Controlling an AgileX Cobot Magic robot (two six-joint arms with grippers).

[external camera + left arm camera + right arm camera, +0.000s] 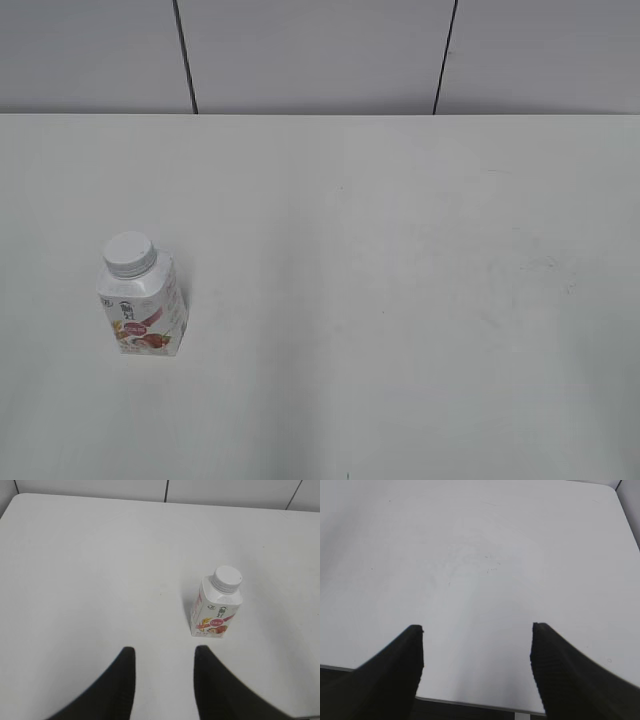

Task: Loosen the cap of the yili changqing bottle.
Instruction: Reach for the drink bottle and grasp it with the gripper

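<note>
The yili changqing bottle (143, 312) stands upright on the left of the white table, with its white ribbed cap (130, 253) on the neck. In the left wrist view the bottle (216, 611) and its cap (226, 578) stand ahead and a little right of my left gripper (165, 652), which is open, empty and apart from the bottle. My right gripper (477, 629) is open and empty above the table's near edge; the bottle is out of its view. Neither gripper shows in the exterior view.
The white table (400, 300) ends at a grey panelled wall (320, 55) at the back. Its near edge (470, 702) shows under the right gripper, and its right edge (627, 520) shows at the far right of the right wrist view.
</note>
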